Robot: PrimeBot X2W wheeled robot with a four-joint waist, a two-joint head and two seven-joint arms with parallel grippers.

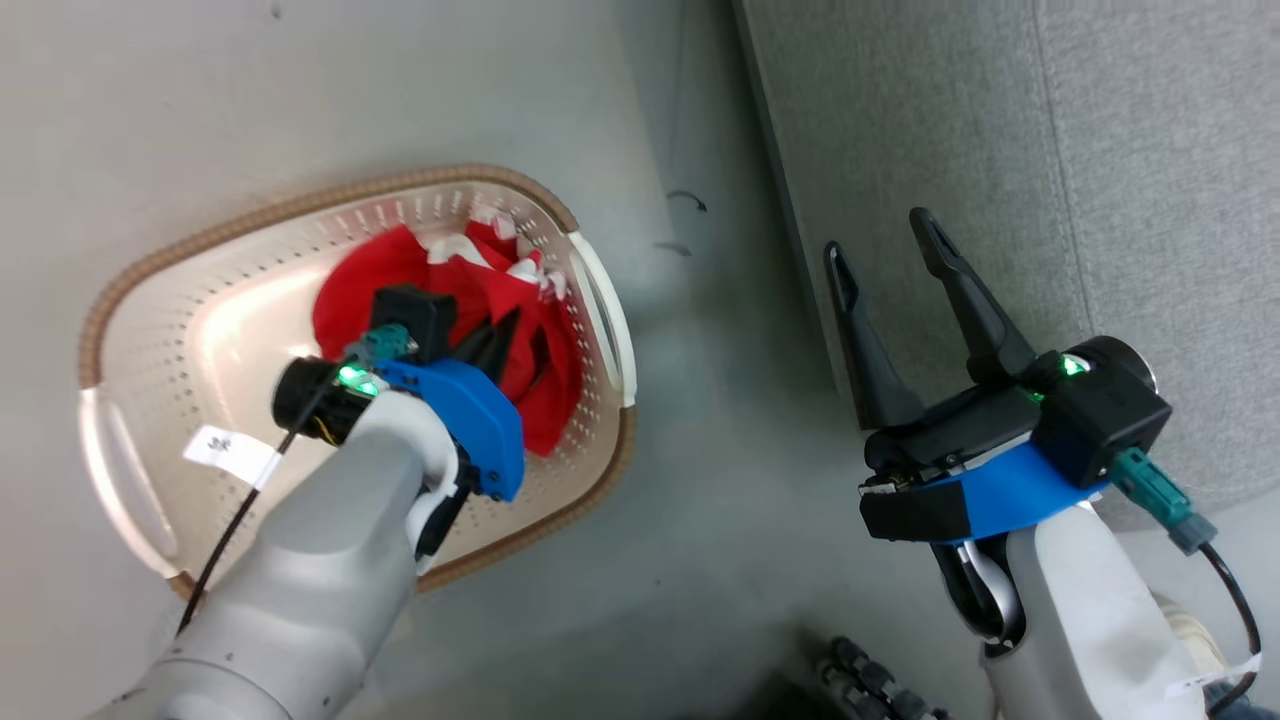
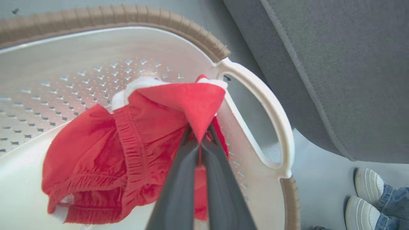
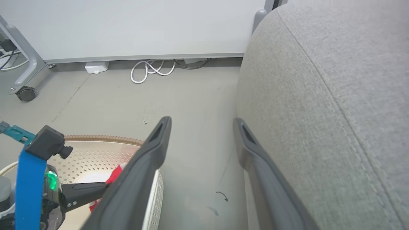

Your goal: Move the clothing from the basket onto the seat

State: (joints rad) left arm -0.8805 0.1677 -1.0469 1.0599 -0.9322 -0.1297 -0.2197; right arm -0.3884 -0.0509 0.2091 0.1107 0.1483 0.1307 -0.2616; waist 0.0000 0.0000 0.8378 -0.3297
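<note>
Red clothing (image 1: 440,300) lies bunched in the cream basket (image 1: 150,320) at nine o'clock, a fold pinched between the left gripper's (image 2: 199,140) fingers, while the right gripper (image 1: 890,250) hangs wide beside the grey seat (image 1: 1150,200) at three o'clock.

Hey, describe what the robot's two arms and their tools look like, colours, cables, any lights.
Both forearms are pale grey shells ending in a bright blue bracket. The left tool and right tool each have two long dark tapered fingers. A black camera block with a teal connector and a black cable sits at each wrist, beside a glowing green light. White tags wrap both cables.
</note>
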